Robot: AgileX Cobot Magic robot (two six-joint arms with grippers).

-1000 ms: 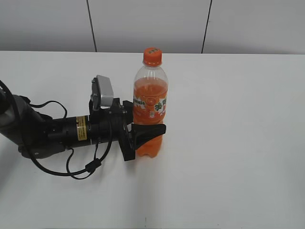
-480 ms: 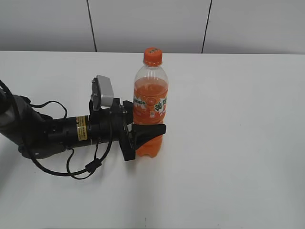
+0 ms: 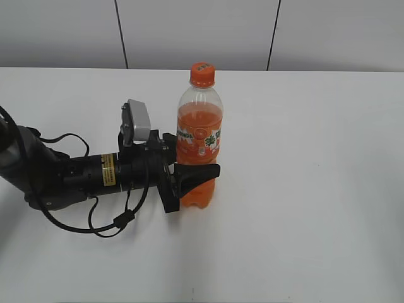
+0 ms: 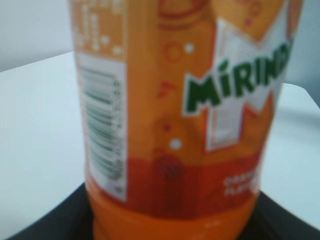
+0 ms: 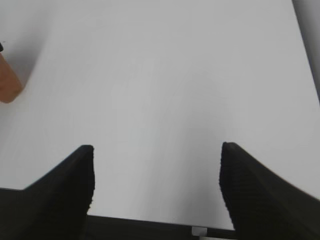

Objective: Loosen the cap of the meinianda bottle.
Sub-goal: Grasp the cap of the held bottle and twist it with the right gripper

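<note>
The meinianda bottle stands upright on the white table, orange liquid inside, label band round its middle. Its orange cap sits on the neck. My left gripper lies low on the table from the left and is shut on the bottle's lower body, just under the label. In the left wrist view the bottle's label fills the frame, with black jaws at both lower corners. My right gripper is open and empty over bare table; it is out of the exterior view. An orange bit of the bottle shows at the right wrist view's left edge.
The white table stretches to the right and front of the bottle. A grey panelled wall runs along the far edge. The left arm's cables loop on the table beside it.
</note>
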